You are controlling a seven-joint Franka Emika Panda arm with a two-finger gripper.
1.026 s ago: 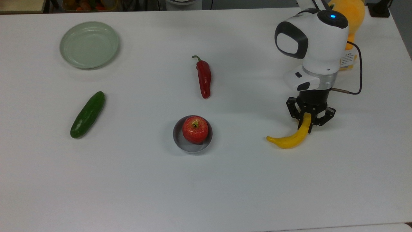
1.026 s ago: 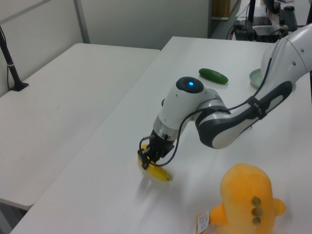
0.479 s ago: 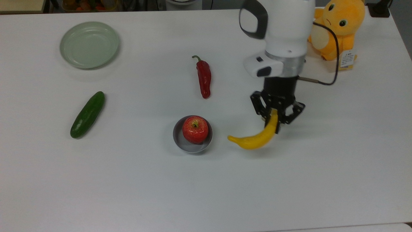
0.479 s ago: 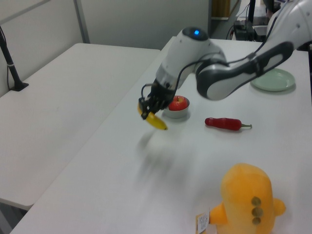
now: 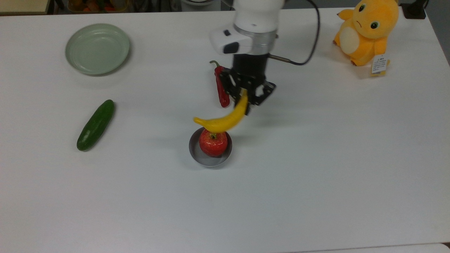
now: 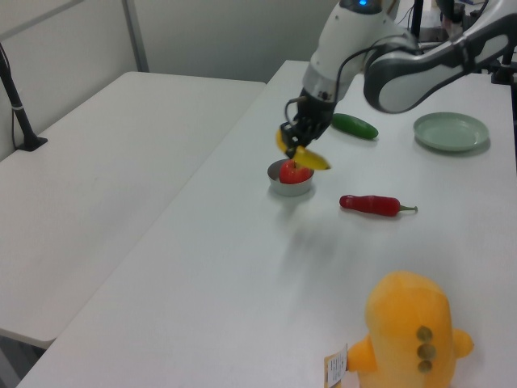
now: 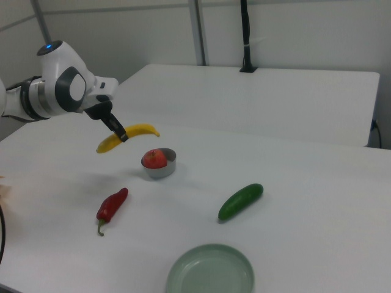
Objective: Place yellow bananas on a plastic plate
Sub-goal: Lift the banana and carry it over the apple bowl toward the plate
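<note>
The yellow banana (image 5: 223, 120) (image 6: 309, 158) (image 7: 129, 137) hangs in the air, held near its middle. My gripper (image 5: 245, 98) (image 6: 291, 141) (image 7: 120, 133) is shut on it, above the table beside the red pepper. One end of the banana floats over the apple in the grey dish. The pale green plastic plate (image 5: 97, 48) (image 6: 451, 131) (image 7: 211, 271) sits bare at the top view's upper left, far from the gripper.
A red apple (image 5: 212, 142) sits in a small grey dish (image 5: 210, 160). A red chili pepper (image 5: 221, 88) lies partly behind the gripper. A green cucumber (image 5: 96, 124) lies below the plate in the top view. An orange plush toy (image 5: 366, 31) sits at the top view's upper right.
The arm has carried the banana up off the table and toward the top view's left, from the right side to above the apple dish.
</note>
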